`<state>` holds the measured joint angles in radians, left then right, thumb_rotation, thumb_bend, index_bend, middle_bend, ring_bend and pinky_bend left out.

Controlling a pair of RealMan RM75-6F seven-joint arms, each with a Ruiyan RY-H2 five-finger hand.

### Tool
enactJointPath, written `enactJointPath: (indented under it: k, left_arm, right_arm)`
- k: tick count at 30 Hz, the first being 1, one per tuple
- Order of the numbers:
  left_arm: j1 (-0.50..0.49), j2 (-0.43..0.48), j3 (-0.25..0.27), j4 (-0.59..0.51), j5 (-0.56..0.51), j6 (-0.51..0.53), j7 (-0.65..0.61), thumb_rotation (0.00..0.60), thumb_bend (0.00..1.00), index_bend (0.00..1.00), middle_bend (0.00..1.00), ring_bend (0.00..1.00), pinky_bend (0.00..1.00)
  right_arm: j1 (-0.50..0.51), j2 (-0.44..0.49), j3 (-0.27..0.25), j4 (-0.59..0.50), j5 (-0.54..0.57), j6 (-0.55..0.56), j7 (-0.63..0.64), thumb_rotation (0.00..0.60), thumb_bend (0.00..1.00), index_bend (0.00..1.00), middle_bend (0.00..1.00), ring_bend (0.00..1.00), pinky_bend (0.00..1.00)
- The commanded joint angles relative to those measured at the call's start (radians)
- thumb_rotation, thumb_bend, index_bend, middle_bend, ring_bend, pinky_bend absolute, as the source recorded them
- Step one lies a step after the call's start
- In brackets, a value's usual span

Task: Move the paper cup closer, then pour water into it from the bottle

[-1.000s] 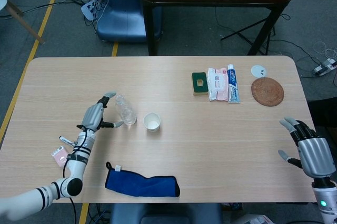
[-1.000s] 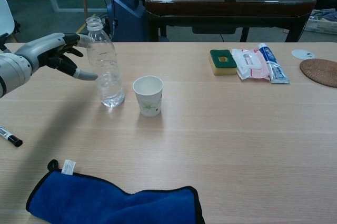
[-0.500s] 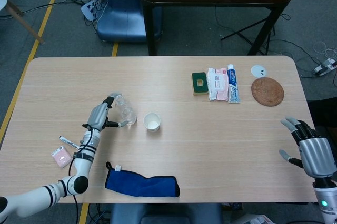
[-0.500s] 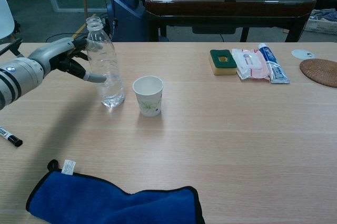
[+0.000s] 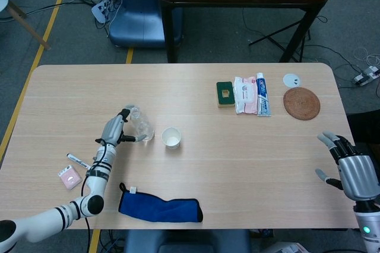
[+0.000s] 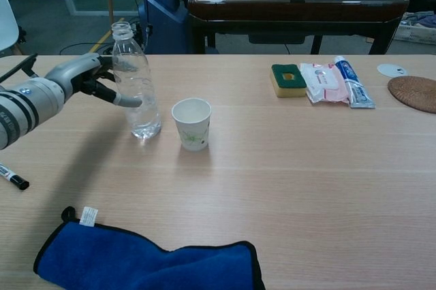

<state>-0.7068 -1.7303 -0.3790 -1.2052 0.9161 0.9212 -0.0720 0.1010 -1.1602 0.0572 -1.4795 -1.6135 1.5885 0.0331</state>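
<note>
The left hand (image 6: 85,79) touches the upright bottle (image 6: 136,92); the paper cup (image 6: 191,123) stands just beside it on the surface (image 6: 306,167).

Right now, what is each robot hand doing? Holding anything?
Left robot hand: fingers around the bottle, touching; firm grip cannot be told.
Right robot hand: open, holding nothing.

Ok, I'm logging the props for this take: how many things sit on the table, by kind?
Bottle: 1
Paper cup: 1
Blue cloth: 1
Sponge: 1
Wipes pack: 1
Toothpaste tube: 1
Woven coaster: 1
White disc: 1
Marker: 1
Small pink item: 1
Total: 10
</note>
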Motion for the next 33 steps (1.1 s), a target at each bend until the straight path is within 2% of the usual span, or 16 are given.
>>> enactJointPath:
  k: [1,27,33]
  left_arm:
    - [-0.003,-0.003,-0.002,0.004,-0.003,-0.006,-0.003,0.6,0.06,0.23,0.12,0.15,0.24]
    - [-0.04,-0.058,-0.016,0.025,-0.029,-0.018,0.012,0.6,0.07,0.26,0.16,0.16,0.24]
    - [-0.043,-0.066,-0.022,0.034,-0.037,-0.008,0.021,0.6,0.06,0.33,0.23,0.22,0.24]
  right_arm:
    - [0.0,0.0,0.0,0.0,0.0,-0.001,0.0,0.6,0.04,0.2,0.19,0.19,0.46]
    - [-0.006,0.008,0.005,-0.001,-0.004,0.008,0.017,0.6,0.04,0.2,0.2,0.19,0.46]
    - [-0.006,0.008,0.006,-0.001,-0.004,0.006,0.017,0.6,0.04,0.2,0.2,0.19,0.46]
